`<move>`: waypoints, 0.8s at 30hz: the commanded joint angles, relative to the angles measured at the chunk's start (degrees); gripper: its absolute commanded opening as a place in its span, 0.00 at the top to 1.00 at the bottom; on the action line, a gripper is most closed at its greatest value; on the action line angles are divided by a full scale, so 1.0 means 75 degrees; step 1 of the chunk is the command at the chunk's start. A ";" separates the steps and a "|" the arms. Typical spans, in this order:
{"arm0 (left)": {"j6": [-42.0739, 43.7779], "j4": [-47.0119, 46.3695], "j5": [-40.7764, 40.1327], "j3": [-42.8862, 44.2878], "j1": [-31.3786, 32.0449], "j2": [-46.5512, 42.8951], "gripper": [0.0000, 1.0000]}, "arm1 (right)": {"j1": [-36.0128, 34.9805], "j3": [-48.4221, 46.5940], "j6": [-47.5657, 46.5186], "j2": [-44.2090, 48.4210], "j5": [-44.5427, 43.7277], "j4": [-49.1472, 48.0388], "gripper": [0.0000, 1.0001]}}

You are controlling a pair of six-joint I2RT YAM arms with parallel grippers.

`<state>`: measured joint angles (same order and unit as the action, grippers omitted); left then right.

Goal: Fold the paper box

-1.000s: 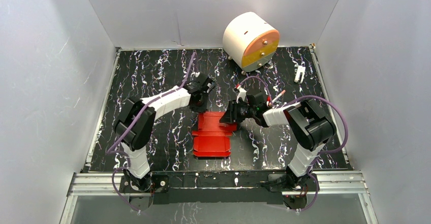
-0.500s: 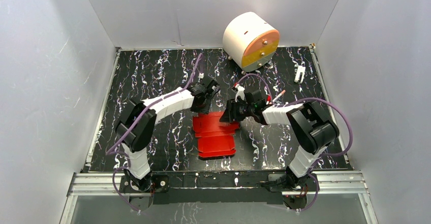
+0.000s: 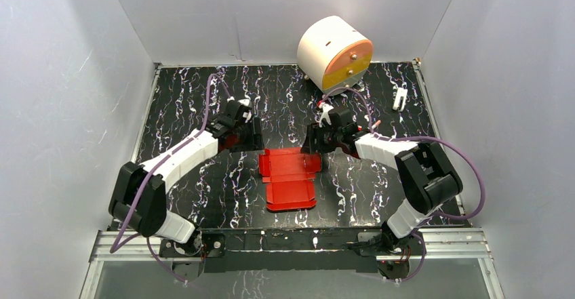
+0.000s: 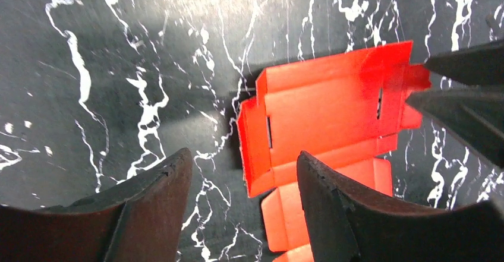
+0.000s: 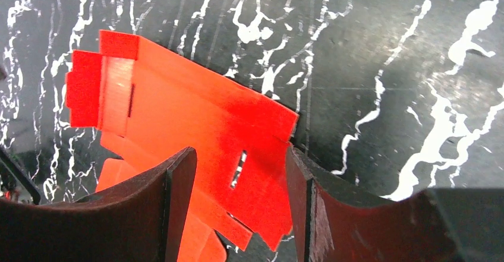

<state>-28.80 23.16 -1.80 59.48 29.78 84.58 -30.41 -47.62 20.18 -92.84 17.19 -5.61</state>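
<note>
The paper box [image 3: 290,178] lies opened out on the black marbled table [image 3: 190,102], in the lower middle of the overhead view, between your two arms. It is a bright red creased sheet. A wider panel with slots and side tabs lies toward the top of the frame, and a narrower panel with rounded corners lies toward the bottom. In your left wrist view the sheet fills the centre right, and its left end flap is bent up off the table.

Your right gripper [image 3: 314,140] sits at the sheet's upper right corner in the overhead view. Its fingers [image 5: 175,214] are apart, and the slotted corner of the card lies in the gap between them at the bottom centre of the right wrist view. You cannot tell whether either finger touches the card. In the left wrist view those same dark fingers come in from the right edge, one on each side of the sheet's small end tab.

Your left gripper [image 3: 252,136] is just off the sheet's upper left corner. Its fingers [image 4: 151,214] are spread wide at the bottom of the left wrist view. Bare table and part of the red sheet lie between them, and the bent-up flap is near the right-hand one.

A white drum [image 3: 334,55] with an orange face stands at the top centre right of the overhead view. A small white piece [image 3: 400,98] lies near the table's upper right edge.
</note>
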 commanded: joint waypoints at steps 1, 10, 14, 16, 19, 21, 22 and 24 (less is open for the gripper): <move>-0.0445 -0.0328 0.1038 -0.0655 -0.0164 -0.0599 0.36 | 0.0206 -0.0342 -0.0019 -0.0055 -0.0399 0.0407 0.35; -0.0744 -0.1176 0.1972 -0.1498 -0.0482 -0.0563 0.37 | 0.0334 -0.0552 0.0272 -0.0835 0.0256 -0.0061 0.37; -0.0795 -0.1343 0.2233 -0.1579 -0.0495 -0.0338 0.44 | 0.0344 -0.0592 0.0418 -0.1174 0.0412 -0.0268 0.41; -0.0821 -0.1390 0.2342 -0.1601 -0.0502 -0.0272 0.47 | 0.0340 -0.0632 0.0464 -0.1285 0.0569 -0.0299 0.44; -0.0889 -0.1475 0.2417 -0.1686 -0.0495 -0.0238 0.53 | 0.0344 -0.0652 0.0519 -0.1315 0.0706 -0.0339 0.48; -0.0940 -0.1530 0.2458 -0.1744 -0.0502 -0.0238 0.55 | 0.0349 -0.0707 0.0509 -0.1268 0.0707 -0.0251 0.52; -0.0977 -0.1573 0.2492 -0.1779 -0.0496 -0.0238 0.56 | 0.0347 -0.0741 0.0492 -0.1257 0.0695 -0.0192 0.53; -0.1035 -0.1647 0.2529 -0.1839 -0.0492 -0.0217 0.57 | 0.0337 -0.0831 0.0446 -0.1239 0.0665 -0.0024 0.58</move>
<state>-35.33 12.05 14.57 46.83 26.30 83.05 -27.86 -51.35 23.77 -101.69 21.43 -7.86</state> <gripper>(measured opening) 0.442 0.460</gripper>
